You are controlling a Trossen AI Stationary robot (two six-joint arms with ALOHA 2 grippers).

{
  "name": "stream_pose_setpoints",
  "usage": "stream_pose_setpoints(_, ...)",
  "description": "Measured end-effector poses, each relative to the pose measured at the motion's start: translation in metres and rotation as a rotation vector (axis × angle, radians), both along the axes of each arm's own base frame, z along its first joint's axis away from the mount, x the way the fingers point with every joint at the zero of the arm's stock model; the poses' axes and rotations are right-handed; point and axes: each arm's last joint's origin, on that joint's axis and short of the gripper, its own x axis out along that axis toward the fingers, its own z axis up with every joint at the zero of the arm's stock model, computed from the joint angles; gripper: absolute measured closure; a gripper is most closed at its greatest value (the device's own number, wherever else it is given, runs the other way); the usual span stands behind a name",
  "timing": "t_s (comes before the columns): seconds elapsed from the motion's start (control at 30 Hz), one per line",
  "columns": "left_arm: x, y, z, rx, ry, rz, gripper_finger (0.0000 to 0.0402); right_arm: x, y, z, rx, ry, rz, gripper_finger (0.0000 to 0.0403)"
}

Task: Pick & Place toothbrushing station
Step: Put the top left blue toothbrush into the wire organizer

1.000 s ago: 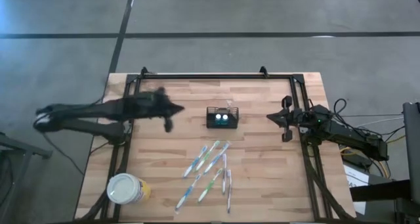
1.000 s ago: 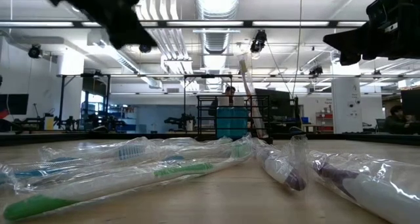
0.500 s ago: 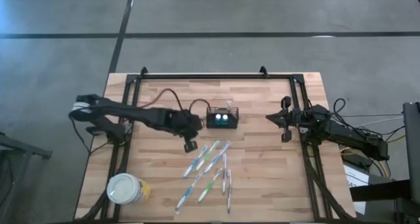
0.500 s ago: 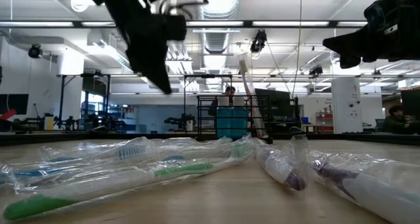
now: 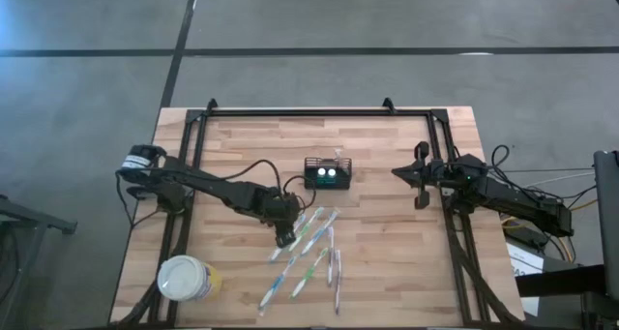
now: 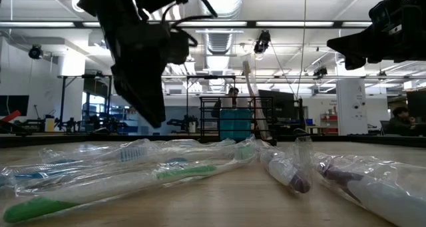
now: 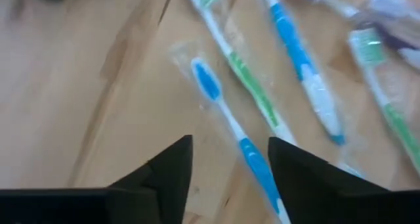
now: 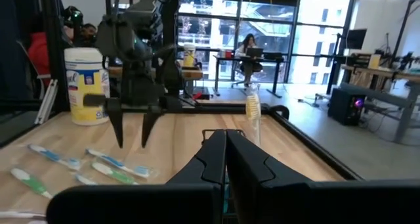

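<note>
The toothbrushing station sits upright near the middle of the worktop, open top up, its long axis running left to right. The left hand, fingers spread and empty, hovers over the wrapped toothbrushes just in front of it. The right hand, fingers pressed together, waits at the worktop's right edge.

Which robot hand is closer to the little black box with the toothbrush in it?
The left. The left gripper hangs open just in front of the black caddy, over the wrapped toothbrushes. The right gripper, shut, waits farther off by the table's right edge.
</note>
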Motion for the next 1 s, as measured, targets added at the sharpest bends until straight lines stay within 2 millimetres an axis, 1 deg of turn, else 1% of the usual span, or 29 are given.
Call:
stream_pose_setpoints(0.07, 0.002, 0.000, -0.004, -0.014, 0.003, 0.031, 0.0180, 0.000, 0.000, 0.000, 0.006, 0.000, 0.001, 0.0394)
stream_pose_setpoints(0.17, 0.008, -0.001, -0.012, -0.018, 0.006, 0.059, 0.0174, 0.000, 0.000, 0.000, 0.007, 0.000, 0.001, 0.0394)
stream_pose_setpoints(0.27, 0.013, -0.002, -0.023, -0.009, 0.041, 0.067, 0.0176, 0.000, 0.000, 0.000, 0.009, 0.002, 0.003, 0.0394)
stream_pose_setpoints(0.43, 0.023, -0.003, -0.034, 0.018, 0.063, 0.068, 0.0182, 0.000, 0.000, 0.000, 0.010, 0.002, 0.003, 0.0394)
stream_pose_setpoints(0.57, 0.031, -0.004, -0.034, 0.041, 0.050, 0.056, 0.0184, 0.000, 0.000, 0.000, 0.010, 0.001, 0.004, 0.0394)
stream_pose_setpoints(0.73, 0.030, 0.002, -0.037, 0.119, 0.139, 0.081, 0.0185, 0.000, 0.000, 0.000, 0.009, -0.001, 0.005, 0.0394)
stream_pose_setpoints(0.83, 0.025, 0.006, -0.039, 0.156, 0.192, 0.095, 0.0191, 0.000, 0.000, 0.000, 0.015, 0.000, 0.006, 0.0394)
stream_pose_setpoints(1.0, 0.022, 0.007, -0.040, 0.170, 0.204, 0.073, 0.0205, 0.000, 0.000, 0.000, 0.017, 0.000, 0.006, 0.0394)
